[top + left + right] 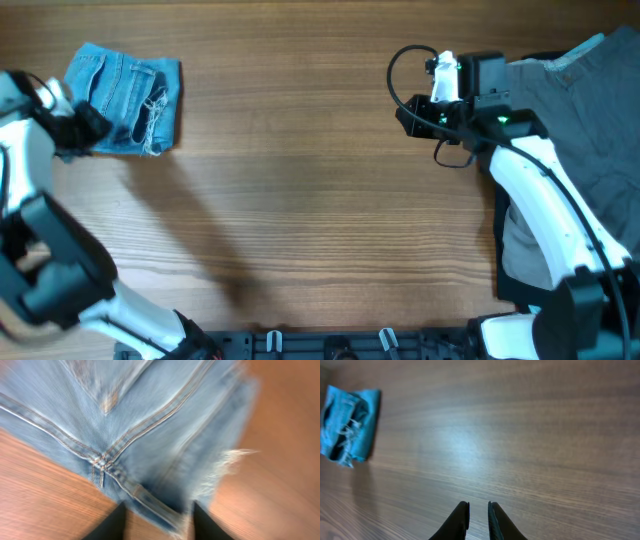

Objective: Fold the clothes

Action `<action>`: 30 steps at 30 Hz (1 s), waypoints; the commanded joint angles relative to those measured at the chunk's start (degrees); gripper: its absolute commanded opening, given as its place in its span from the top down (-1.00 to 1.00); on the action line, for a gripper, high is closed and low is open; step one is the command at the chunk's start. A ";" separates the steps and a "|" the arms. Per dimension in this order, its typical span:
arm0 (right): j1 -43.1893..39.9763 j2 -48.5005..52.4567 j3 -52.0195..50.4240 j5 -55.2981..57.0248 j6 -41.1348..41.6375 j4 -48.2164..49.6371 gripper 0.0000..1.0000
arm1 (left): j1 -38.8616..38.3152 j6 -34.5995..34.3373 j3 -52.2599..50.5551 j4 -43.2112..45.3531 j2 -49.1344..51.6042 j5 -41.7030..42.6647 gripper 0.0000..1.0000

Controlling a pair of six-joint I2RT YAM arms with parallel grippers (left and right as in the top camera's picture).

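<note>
The light-blue jeans (125, 97) lie folded into a small bundle at the table's far left, frayed hem on the right side. In the left wrist view the jeans (150, 425) fill much of the frame, blurred, showing seams and frayed threads. My left gripper (98, 128) sits at the bundle's lower left edge. Its jaws (159, 510) stand apart, open, with the denim edge lying below the fingers (117, 522). My right gripper (402, 113) hovers over bare wood at the upper right, shut but for a thin slit (478, 504), holding nothing. The jeans (347, 425) show far off in the right wrist view.
A large grey garment (590, 110) is heaped at the table's right edge, partly under the right arm (545, 200). A black cable (400, 60) loops beside the right wrist. Bare wooden tabletop (300, 180) stretches between the two arms.
</note>
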 commanded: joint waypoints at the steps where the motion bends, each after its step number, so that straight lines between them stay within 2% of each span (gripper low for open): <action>1: 0.17 -7.85 0.09 0.66 -0.15 1.38 0.64 | -0.15 0.70 3.91 -4.59 -16.61 -0.11 -0.83; 2: 0.17 -9.66 0.09 0.66 -0.15 1.95 0.63 | -0.15 0.70 3.91 -7.06 -20.90 -0.59 -1.00; 5: 0.22 -16.90 0.09 0.68 -4.28 3.80 0.62 | -0.15 0.70 3.91 -16.35 -32.61 -1.16 -1.00; 7: 0.22 -20.74 0.09 0.74 -8.07 4.02 0.55 | -0.15 0.70 3.91 -20.13 -37.77 -2.29 -1.00; 8: 0.22 -22.93 0.09 1.22 -9.31 4.00 0.45 | -0.15 0.70 3.91 -22.58 -41.33 -4.48 -1.00; 10: 0.22 -27.10 0.09 1.97 -9.31 4.02 0.07 | -0.15 0.70 3.89 -25.99 -46.42 -5.25 -1.00; 11: 0.22 -28.22 0.09 1.97 -9.29 4.04 -0.19 | -0.17 0.59 3.89 -26.27 -47.91 -5.14 -1.00; 12: 0.22 -29.09 0.09 1.97 -9.11 4.04 -0.54 | -0.17 0.50 3.89 -26.23 -49.37 -5.11 -1.00; 13: 0.22 -29.94 0.09 1.99 -9.14 4.04 -0.99 | -0.17 0.50 3.89 -26.29 -51.17 -5.22 -1.00; 21: 0.22 -29.03 0.07 1.84 -8.20 4.92 -0.99 | -0.17 0.50 3.89 -26.29 -57.11 -5.22 -0.99; 23: 0.22 -28.20 0.07 0.70 -0.09 4.81 -0.99 | -0.17 0.50 3.89 -26.32 -57.07 -5.22 -1.00; 25: 0.22 -27.85 0.07 0.70 2.82 1.05 -0.99 | -0.17 0.50 3.89 -26.32 -57.07 -5.22 -1.00; 29: 0.22 -27.82 0.07 2.45 2.27 0.68 -1.00 | -0.17 0.50 3.89 -26.32 -57.07 -5.22 -1.00; 30: 0.22 -28.33 0.07 3.67 -0.17 1.88 -0.99 | -0.17 0.50 3.89 -26.32 -57.07 -5.22 -1.00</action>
